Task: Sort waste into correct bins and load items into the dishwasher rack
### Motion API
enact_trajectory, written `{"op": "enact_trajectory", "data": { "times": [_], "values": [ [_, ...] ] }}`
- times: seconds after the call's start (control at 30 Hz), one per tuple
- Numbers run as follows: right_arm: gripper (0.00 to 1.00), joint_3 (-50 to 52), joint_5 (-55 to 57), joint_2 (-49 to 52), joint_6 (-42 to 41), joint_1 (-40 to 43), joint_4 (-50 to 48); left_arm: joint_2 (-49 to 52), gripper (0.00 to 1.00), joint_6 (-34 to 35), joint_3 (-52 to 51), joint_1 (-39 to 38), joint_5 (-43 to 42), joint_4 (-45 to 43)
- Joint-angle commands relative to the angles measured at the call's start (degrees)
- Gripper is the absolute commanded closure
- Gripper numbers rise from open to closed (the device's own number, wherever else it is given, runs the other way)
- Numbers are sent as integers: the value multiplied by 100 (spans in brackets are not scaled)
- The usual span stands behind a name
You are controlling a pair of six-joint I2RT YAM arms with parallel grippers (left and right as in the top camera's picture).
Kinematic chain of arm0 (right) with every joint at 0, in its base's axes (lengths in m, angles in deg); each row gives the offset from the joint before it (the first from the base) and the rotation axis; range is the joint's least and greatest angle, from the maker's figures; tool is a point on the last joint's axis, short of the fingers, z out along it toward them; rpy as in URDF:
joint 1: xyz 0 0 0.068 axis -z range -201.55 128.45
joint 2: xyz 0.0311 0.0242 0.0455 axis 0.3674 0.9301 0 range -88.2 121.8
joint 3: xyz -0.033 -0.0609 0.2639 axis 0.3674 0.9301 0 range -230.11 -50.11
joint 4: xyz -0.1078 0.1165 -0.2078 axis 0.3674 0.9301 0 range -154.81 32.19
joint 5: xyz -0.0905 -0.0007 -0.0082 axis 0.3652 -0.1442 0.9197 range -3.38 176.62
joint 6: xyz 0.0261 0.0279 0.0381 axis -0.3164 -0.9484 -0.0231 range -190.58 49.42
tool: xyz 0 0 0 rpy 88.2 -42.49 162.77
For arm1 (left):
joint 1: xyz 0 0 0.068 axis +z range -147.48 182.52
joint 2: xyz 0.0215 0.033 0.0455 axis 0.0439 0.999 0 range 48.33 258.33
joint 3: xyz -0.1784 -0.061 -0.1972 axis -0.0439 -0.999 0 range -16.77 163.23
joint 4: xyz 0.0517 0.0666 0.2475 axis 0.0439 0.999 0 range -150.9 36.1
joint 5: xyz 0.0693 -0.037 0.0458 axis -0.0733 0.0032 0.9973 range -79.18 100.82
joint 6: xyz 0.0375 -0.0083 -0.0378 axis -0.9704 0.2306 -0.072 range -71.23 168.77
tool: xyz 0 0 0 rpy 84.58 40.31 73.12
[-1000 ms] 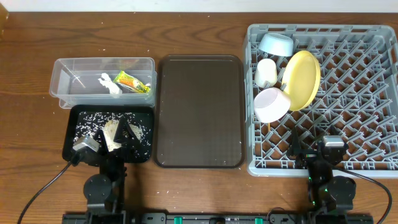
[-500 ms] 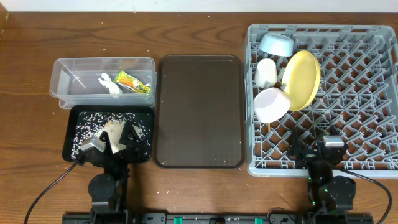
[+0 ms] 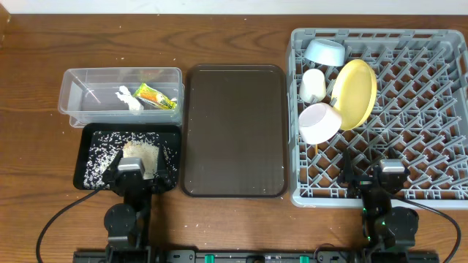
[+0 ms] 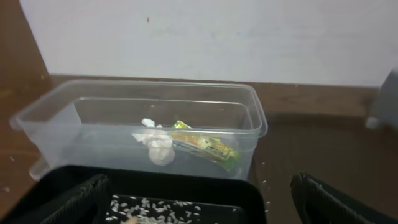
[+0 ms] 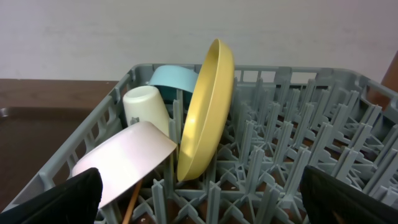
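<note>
The clear tub [image 3: 73,95] holds the crumpled white tissue [image 3: 128,100] and the yellow-green wrapper [image 3: 155,96]. The black bin [image 3: 84,157] in front of it holds loose rice [image 3: 102,150]. My left gripper [image 3: 134,169] is open and empty over the bin's front edge. The left wrist view shows the tub [image 4: 249,112], tissue [image 4: 158,146], wrapper [image 4: 205,146] and rice [image 4: 161,208]. The grey rack [image 3: 424,109] holds the blue bowl [image 3: 325,51], white cup [image 3: 313,85], pinkish bowl [image 3: 319,123] and upright yellow plate [image 3: 356,93]. My right gripper [image 3: 387,168] is open and empty over the rack's front edge.
A flat dark-brown tray [image 3: 234,131] lies between the bins and the rack. A few rice grains lie on the wooden table [image 3: 219,219] beside the black bin. The right wrist view shows upright pegs [image 5: 298,143] right of the plate [image 5: 208,112].
My left gripper has swung from a leftward tilt to straight and shifted slightly right over the black bin's front edge. The right arm has not moved.
</note>
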Motion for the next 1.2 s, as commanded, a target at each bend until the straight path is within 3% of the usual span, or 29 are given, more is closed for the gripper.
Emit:
{"op": "enact_trajectory", "data": {
  "times": [0.0, 1.17],
  "values": [
    [1, 24, -22, -39, 85, 52, 9, -55, 5, -529, -109, 24, 20, 212],
    [1, 24, -22, -39, 85, 50, 9, -39, 5, -46, -109, -293, 11, 210]
  ]
}}
